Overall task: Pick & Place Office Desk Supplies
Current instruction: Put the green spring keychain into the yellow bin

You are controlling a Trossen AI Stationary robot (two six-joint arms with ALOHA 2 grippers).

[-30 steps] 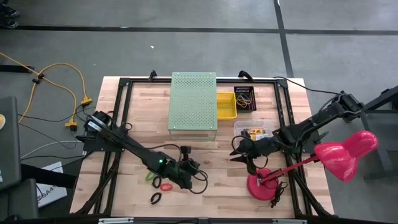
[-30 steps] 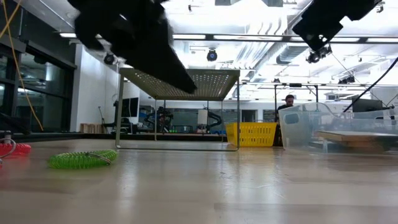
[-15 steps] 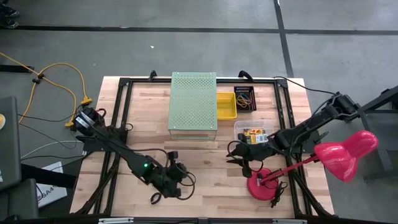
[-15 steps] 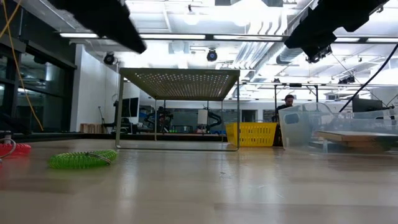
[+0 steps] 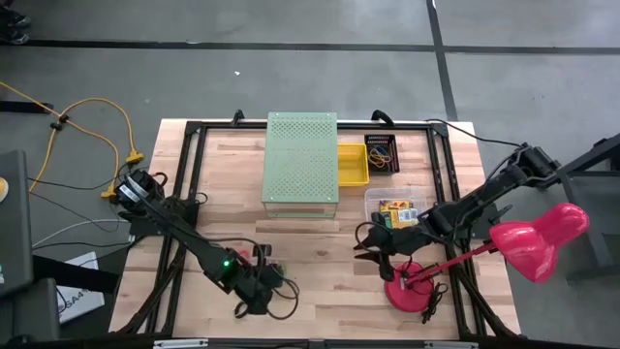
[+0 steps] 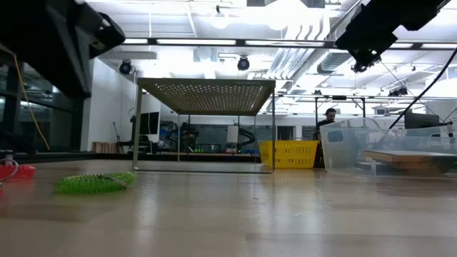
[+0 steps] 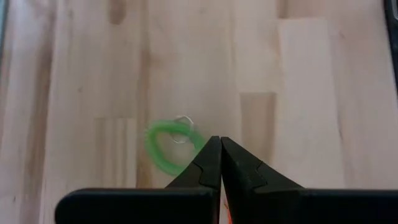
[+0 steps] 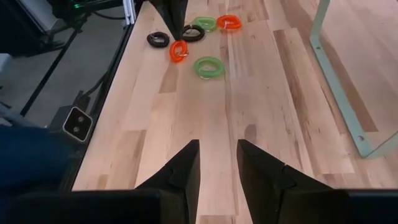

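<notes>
— Loops first: where are they lying?

— Elastic band loops are lying bunched on the tabletop toward 7 o'clock; a green loop is sitting just ahead of the left gripper, whose fingers are pressing together on nothing.

— And the right gripper?

— It is hovering near 4 o'clock, fingers parted, holding nothing, beside the pink lamp.

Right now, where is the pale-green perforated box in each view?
High view: perforated box at the table's back, centre.
Low view: centre, standing raised on legs.
Left wrist view: not in it.
Right wrist view: only its lower frame.
Shared landmark: yellow bin beside it, high and low views.
</notes>
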